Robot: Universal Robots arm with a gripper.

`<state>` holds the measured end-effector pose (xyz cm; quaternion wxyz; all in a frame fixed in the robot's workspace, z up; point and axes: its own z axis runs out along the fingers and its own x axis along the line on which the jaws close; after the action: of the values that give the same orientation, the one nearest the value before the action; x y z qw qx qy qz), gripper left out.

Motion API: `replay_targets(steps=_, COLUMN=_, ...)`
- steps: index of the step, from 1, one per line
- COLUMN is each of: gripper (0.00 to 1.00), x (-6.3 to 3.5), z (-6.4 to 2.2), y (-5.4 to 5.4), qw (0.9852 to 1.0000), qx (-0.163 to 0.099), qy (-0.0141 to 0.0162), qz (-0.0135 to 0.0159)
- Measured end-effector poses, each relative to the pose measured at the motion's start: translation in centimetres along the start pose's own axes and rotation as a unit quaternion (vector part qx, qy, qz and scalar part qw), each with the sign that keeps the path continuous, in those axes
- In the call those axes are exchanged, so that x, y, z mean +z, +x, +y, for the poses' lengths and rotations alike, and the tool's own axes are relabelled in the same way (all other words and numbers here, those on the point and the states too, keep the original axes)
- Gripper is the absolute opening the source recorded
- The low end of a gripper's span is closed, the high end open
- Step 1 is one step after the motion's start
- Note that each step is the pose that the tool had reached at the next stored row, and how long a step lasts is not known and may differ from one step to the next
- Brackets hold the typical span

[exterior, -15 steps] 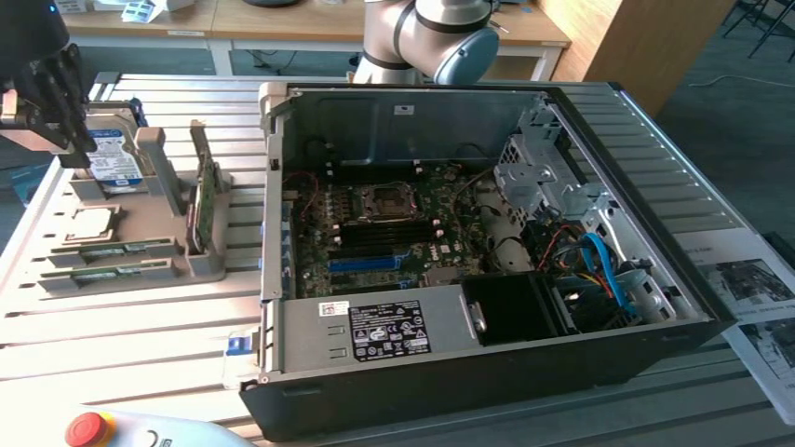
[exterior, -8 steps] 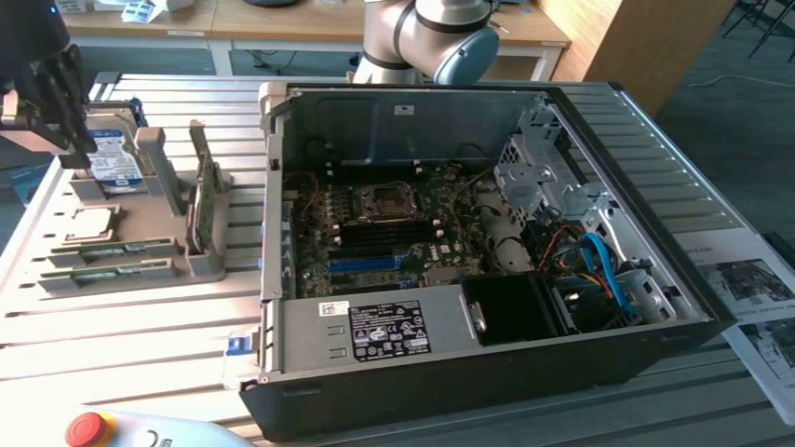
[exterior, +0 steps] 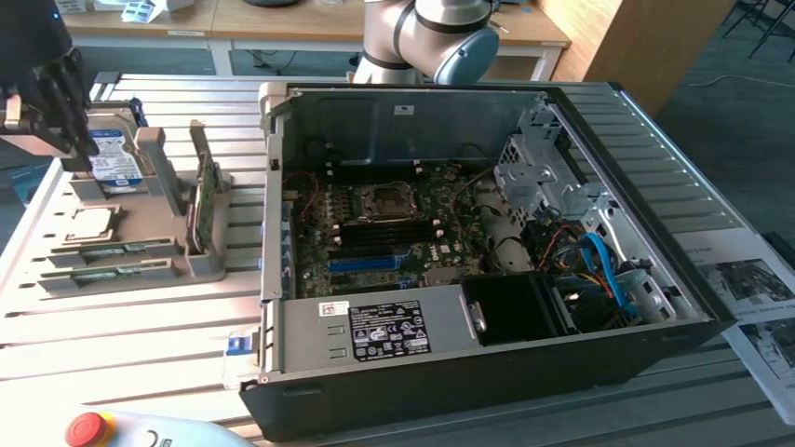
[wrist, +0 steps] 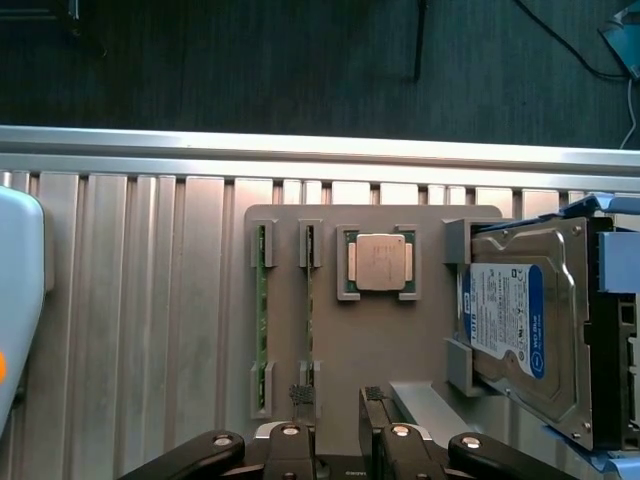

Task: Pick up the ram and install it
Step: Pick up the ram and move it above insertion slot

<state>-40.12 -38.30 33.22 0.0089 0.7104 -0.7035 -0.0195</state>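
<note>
Two ram sticks stand on edge in a grey holder (wrist: 330, 350): one ram stick (wrist: 261, 320) on the outer side, the other ram stick (wrist: 309, 320) nearer the square silver processor (wrist: 380, 262). In the exterior view they lie at the holder's near end (exterior: 110, 250) (exterior: 102, 273). My gripper (wrist: 337, 400) hangs open above the holder with nothing between its fingers. One fingertip (wrist: 301, 395) shows over the end of the stick nearer the processor. From outside, the black gripper (exterior: 56, 130) is high over the hard-drive end.
A hard drive (wrist: 520, 320) with a blue-white label stands in the holder beside the processor. The open computer case (exterior: 472, 354) fills the exterior view's middle, its motherboard's memory slots (exterior: 372, 240) bare. A red stop button (exterior: 87, 428) sits near the front; papers (exterior: 758, 289) lie to the right.
</note>
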Motion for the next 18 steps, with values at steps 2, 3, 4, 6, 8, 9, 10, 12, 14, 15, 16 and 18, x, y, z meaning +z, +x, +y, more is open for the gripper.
replay_targets(steps=2, gripper=0.31, x=0.10, z=0.00, y=0.00, qw=1.0000, qx=0.000, qy=0.0000, qz=0.0000)
replay_targets(steps=3, gripper=0.31, x=0.15, z=-0.01, y=0.00, qw=1.0000, qx=0.000, qy=0.0000, qz=0.0000)
replay_targets(steps=4, gripper=0.31, x=0.19, z=-0.01, y=0.00, qw=1.0000, qx=0.000, qy=0.0000, qz=0.0000)
replay_targets(steps=6, gripper=0.31, x=0.30, z=-0.01, y=0.01, qw=1.0000, qx=0.000, qy=0.0000, qz=0.0000)
replay_targets(steps=8, gripper=0.31, x=0.40, z=-0.01, y=0.01, qw=1.0000, qx=0.000, qy=0.0000, qz=0.0000)
replay_targets(steps=9, gripper=0.31, x=0.42, z=0.00, y=0.02, qw=1.0000, qx=0.000, qy=-0.0001, qz=0.0000)
replay_targets(steps=10, gripper=0.31, x=0.45, z=0.00, y=0.04, qw=1.0000, qx=0.000, qy=-0.0001, qz=0.0001)
replay_targets(steps=12, gripper=0.31, x=0.51, z=0.00, y=0.09, qw=1.0000, qx=0.000, qy=0.0000, qz=0.0000)
replay_targets(steps=14, gripper=0.31, x=0.58, z=0.00, y=0.13, qw=1.0000, qx=0.000, qy=0.0000, qz=0.0000)
replay_targets(steps=15, gripper=0.31, x=0.62, z=0.00, y=0.15, qw=1.0000, qx=0.000, qy=0.0000, qz=0.0000)
replay_targets(steps=16, gripper=0.31, x=0.65, z=0.00, y=0.17, qw=1.0000, qx=0.000, qy=0.0000, qz=0.0000)
replay_targets(steps=18, gripper=0.31, x=0.74, z=0.01, y=0.21, qw=1.0000, qx=0.000, qy=0.0000, qz=0.0000)
